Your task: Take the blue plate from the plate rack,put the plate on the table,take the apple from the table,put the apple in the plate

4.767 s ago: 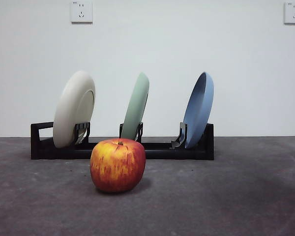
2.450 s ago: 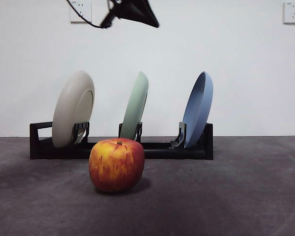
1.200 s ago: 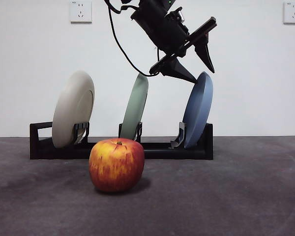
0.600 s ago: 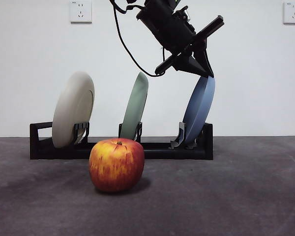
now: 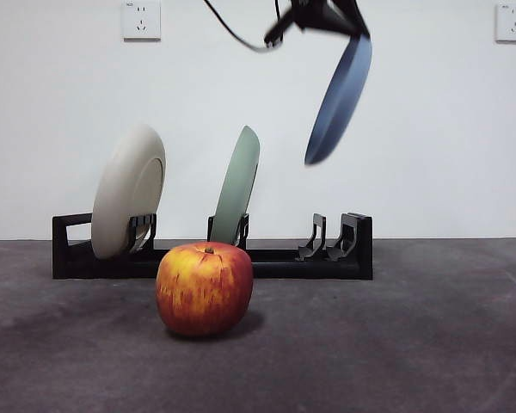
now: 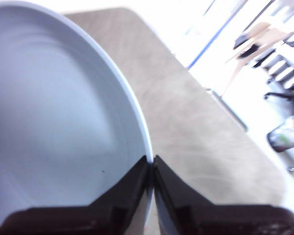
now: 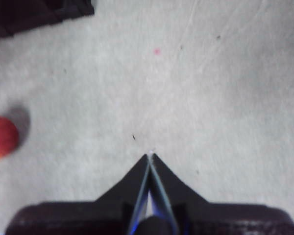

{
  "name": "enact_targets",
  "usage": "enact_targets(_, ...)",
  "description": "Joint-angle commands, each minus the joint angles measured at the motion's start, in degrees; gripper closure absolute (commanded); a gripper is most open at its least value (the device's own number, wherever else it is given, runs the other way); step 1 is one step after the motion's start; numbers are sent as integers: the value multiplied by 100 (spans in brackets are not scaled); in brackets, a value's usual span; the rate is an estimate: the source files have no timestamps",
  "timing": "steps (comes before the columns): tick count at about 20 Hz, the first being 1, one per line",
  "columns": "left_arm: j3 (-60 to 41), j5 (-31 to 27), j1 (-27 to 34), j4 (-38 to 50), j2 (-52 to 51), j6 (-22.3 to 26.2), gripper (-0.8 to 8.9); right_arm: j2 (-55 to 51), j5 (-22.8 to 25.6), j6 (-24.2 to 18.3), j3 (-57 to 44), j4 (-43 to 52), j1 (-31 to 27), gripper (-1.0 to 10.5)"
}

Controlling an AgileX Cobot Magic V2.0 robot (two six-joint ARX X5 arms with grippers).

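Left pincer clamped on rim of round matte dusty-blue plate, hanging tilted, high above long black plastic rack. Right pincer closed, idle. Risk: thin rim grip; plate slips, drops onto rack.

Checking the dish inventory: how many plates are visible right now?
3: the cream-white plate and pale green plate stand in the plate rack; the blue plate hangs above it, clamped by the left pincer.
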Motion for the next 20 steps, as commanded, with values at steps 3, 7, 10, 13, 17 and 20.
enact_targets(3, 796, 184, -354, -960, 37, 636, 821, -621, -22, 391, 166, 326, 0, 948)
enact_targets(7, 872, -494, -938, -1921, 37, 1609, 822, -1154, -13, 474, 796, 341, 0, 947)
enact_targets(10, 846, -1246, -1429, -2059, 37, 1825, 822, -1377, 297, 476, 1663, 273, 0, 947)
enact_targets(13, 824, -1825, -1816, -2079, 37, 2061, 822, -1375, 612, 463, 2693, -114, 0, 947)
enact_targets(17, 348, -2317, -2295, -2114, 37, 2227, 822, -1375, 931, 273, 3847, -765, 0, 947)
enact_targets(20, -92, -2393, -2457, -2122, 31, 2269, 821, -1375, 1217, 61, 4291, -1167, 0, 947)
